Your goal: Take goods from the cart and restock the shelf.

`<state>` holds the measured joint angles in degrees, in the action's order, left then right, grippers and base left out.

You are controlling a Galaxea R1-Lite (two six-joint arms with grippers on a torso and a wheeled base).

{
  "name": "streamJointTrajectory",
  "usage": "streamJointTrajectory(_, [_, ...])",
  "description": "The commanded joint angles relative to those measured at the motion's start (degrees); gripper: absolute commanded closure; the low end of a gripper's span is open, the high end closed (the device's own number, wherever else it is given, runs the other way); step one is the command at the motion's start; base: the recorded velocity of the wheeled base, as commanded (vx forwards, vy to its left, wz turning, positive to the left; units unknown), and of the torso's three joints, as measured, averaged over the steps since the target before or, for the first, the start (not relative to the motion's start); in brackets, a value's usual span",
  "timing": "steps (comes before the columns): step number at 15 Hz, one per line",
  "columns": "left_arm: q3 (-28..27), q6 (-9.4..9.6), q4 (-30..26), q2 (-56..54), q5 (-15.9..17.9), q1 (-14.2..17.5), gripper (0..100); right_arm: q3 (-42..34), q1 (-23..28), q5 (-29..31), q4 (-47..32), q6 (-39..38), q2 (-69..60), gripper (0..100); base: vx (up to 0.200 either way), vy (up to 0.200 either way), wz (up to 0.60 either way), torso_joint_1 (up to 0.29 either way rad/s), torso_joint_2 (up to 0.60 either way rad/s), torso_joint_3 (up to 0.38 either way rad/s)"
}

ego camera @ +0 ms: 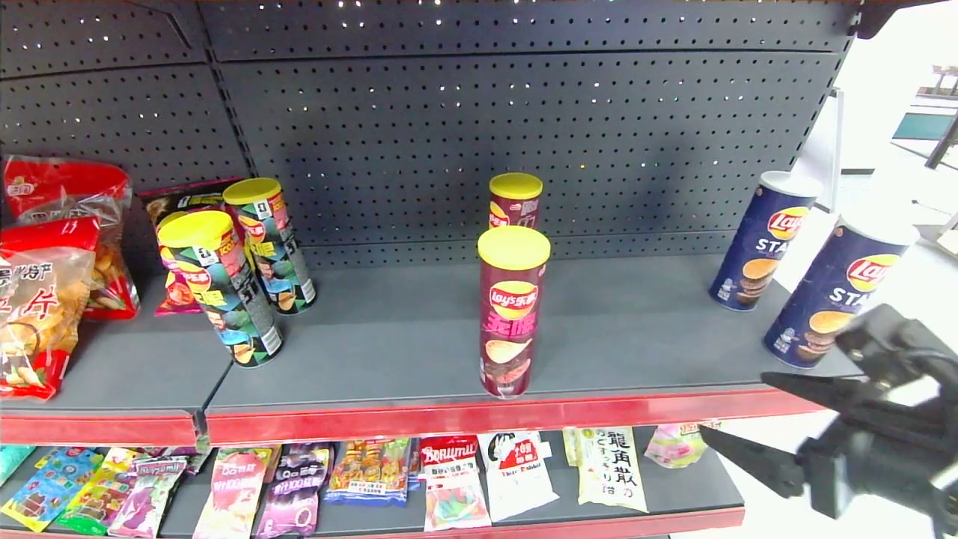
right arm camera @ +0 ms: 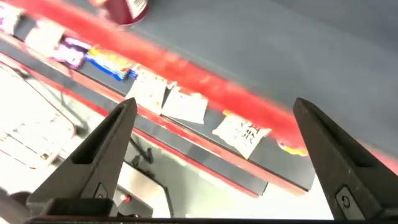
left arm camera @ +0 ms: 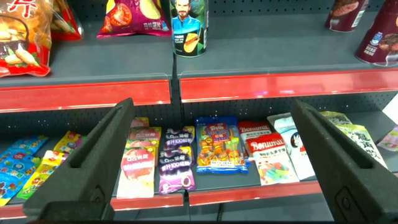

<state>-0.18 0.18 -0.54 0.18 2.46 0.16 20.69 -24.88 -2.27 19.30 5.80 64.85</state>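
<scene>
On the dark grey shelf (ego camera: 389, 329), a maroon chip can with a yellow lid (ego camera: 513, 311) stands near the front edge, and a second one (ego camera: 515, 201) stands behind it. Two dark blue cans (ego camera: 763, 239) (ego camera: 838, 288) stand at the right end. My right gripper (ego camera: 733, 404) hangs open and empty in front of the shelf's right end, below the red edge. In its wrist view the right gripper (right arm camera: 214, 106) faces the red edge and the lower shelf. My left gripper (left arm camera: 211, 106) is open and empty, facing the lower shelf's packets (left arm camera: 214, 146).
Two multicoloured cans (ego camera: 217, 288) (ego camera: 269, 243) and snack bags (ego camera: 45, 299) fill the shelf's left part. Flat sweet packets (ego camera: 449, 479) lie along the lower shelf. Bare shelf lies between the maroon and blue cans. A white wire frame (right arm camera: 31, 137) shows below.
</scene>
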Motion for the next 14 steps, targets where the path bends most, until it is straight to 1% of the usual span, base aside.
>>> streamJointTrajectory(1, [0.01, -0.01, 0.01, -0.01, 0.0, 0.02, 0, -15.15, 10.64, -5.12, -0.05, 0.61, -29.87, 0, 0.0, 0.0, 0.0, 0.0, 0.0, 0.0])
streamJointTrajectory(2, [0.01, -0.01, 0.01, -0.01, 0.0, 0.02, 0, -16.12, 10.64, -5.2, -0.31, 0.61, -34.36, 0, 0.0, 0.0, 0.0, 0.0, 0.0, 0.0])
streamJointTrajectory(3, [0.01, -0.01, 0.01, -0.01, 0.0, 0.02, 0, -19.63, 10.55, -5.03, -1.54, 1.05, -41.65, 0, 0.0, 0.0, 0.0, 0.0, 0.0, 0.0])
streamJointTrajectory(4, [0.01, -0.01, 0.01, -0.01, 0.0, 0.02, 0, -20.69, 10.64, -4.85, -2.95, 1.05, -44.81, 0, 0.0, 0.0, 0.0, 0.0, 0.0, 0.0])
streamJointTrajectory(5, [0.01, -0.01, 0.01, -0.01, 0.0, 0.02, 0, -20.69, 10.64, -4.5, -9.01, 0.88, -50.7, 0, 0.0, 0.0, 0.0, 0.0, 0.0, 0.0])
streamJointTrajectory(6, [0.01, -0.01, 0.01, -0.01, 0.0, 0.02, 0, -19.98, 10.64, -4.15, -17.1, 0.79, -58.97, 0, 0.0, 0.0, 0.0, 0.0, 0.0, 0.0])
streamJointTrajectory(7, [0.01, -0.01, 0.01, -0.01, 0.0, 0.02, 0, -19.19, 10.55, -2.57, -19.83, 0.61, -59.32, 0, 0.0, 0.0, 0.0, 0.0, 0.0, 0.0])
streamJointTrajectory(8, [0.01, -0.01, 0.01, -0.01, 0.0, 0.02, 0, -19.28, 10.55, -1.69, -19.3, 0.0, -59.49, 0, 0.0, 0.0, 0.0, 0.0, 0.0, 0.0])
streamJointTrajectory(10, [0.01, -0.01, 0.01, -0.01, 0.0, 0.02, 0, -20.69, 10.55, -1.34, -19.3, -3.43, -59.49, 0, 0.0, 0.0, 0.0, 0.0, 0.0, 0.0])
streamJointTrajectory(11, [0.01, -0.01, 0.01, -0.01, 0.0, 0.02, 0, -20.6, 10.64, -0.46, -19.39, -6.33, -59.49, 0, 0.0, 0.0, 0.0, 0.0, 0.0, 0.0])
streamJointTrajectory(12, [0.01, -0.01, 0.01, -0.01, 0.0, 0.02, 0, -20.6, 10.99, 0.42, -19.47, -7.12, -59.32, 0, 0.0, 0.0, 0.0, 0.0, 0.0, 0.0])
streamJointTrajectory(13, [0.01, -0.01, 0.01, -0.01, 0.0, 0.02, 0, -20.6, 15.56, 0.25, -19.47, -6.86, -59.05, 0, 0.0, 0.0, 0.0, 0.0, 0.0, 0.0])
streamJointTrajectory(14, [0.01, -0.01, 0.01, -0.01, 0.0, 0.02, 0, -20.6, 21.28, 0.16, -19.47, -6.15, -58.26, 0, 0.0, 0.0, 0.0, 0.0, 0.0, 0.0])
